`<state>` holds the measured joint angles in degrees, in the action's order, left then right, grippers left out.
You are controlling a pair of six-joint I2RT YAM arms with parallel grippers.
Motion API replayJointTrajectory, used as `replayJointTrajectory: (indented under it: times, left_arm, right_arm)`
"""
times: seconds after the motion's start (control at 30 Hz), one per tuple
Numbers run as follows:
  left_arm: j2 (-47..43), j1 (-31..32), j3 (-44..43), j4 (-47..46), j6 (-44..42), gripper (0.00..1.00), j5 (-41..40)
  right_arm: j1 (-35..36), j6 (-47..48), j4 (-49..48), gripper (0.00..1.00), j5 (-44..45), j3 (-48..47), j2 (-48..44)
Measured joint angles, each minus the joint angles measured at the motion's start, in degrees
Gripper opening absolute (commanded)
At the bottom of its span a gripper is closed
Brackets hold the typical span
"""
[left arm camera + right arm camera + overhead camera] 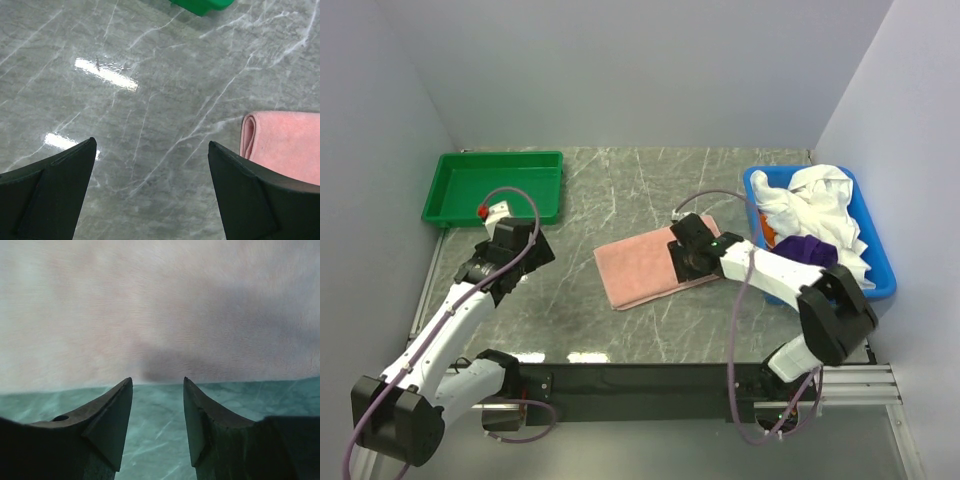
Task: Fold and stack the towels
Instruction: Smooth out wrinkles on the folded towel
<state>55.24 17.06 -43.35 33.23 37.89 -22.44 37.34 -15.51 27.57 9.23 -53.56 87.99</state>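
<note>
- The right gripper (157, 382) has its two black fingers (112, 415) parted about halfway, with nothing between them; only table shows in the gap.
- Its tips sit right at the near edge of the salmon-pink folded cloth towel (160, 305), which fills the wrist view beyond them (whether the tips touch the cloth cannot be told).
- From above, the right gripper (685, 250) is at the right-hand edge of that salmon-pink folded cloth towel (640, 265), which lies flat and slightly askew in the middle of the grey marble-patterned table top (620, 190).
- The left gripper (150, 145) is spread wide, holding nothing, over bare table.
- The pink towel (285, 145) lies off to its right, apart from the fingers, its rounded fold facing them.
- From above, the left gripper (520, 255) sits between the pink towel and the green plastic tray (470, 190), just off the tray's near right corner; a corner of the tray (202, 6) shows at the top of the left wrist view.
- Behind the right arm, at the table's right side, stands the blue plastic bin (880, 285).
- In it are piled crumpled white cloth towels (820, 205), a deep purple towel (810, 250) and a sliver of orange towel (770, 238).
</note>
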Motion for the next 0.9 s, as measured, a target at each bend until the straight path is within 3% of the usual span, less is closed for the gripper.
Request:
replayJointTrajectory:
  times: [0.13, 0.27, 0.4, 0.6, 0.9]
  left_arm:
    - [-0.02, -0.94, 0.0, -0.9, -0.7, 0.99, 2.34]
    - [-0.02, -1.79, 0.0, -1.36, -0.87, 0.99, 4.13]
    - [-0.02, -2.38, 0.02, -1.84, -0.9, 0.99, 5.18]
    - [-0.02, -2.62, 0.02, -2.21, -1.25, 0.99, 5.9]
    - [0.24, -3.34, 0.02, -2.6, -1.4, 0.99, 7.34]
  right_arm:
    - [2.6, 0.0, -4.22, 0.45, -4.22, -0.2, -7.17]
    - [4.94, -0.68, -10.67, 0.33, -9.2, -3.85, -6.01]
    - [6.47, -1.38, -17.81, 0.25, -13.44, -12.63, 4.96]
    - [7.45, -4.07, -24.2, 0.25, -17.14, -21.35, 19.96]
    - [8.26, -5.86, -26.38, 0.25, -21.31, -28.04, 34.25]
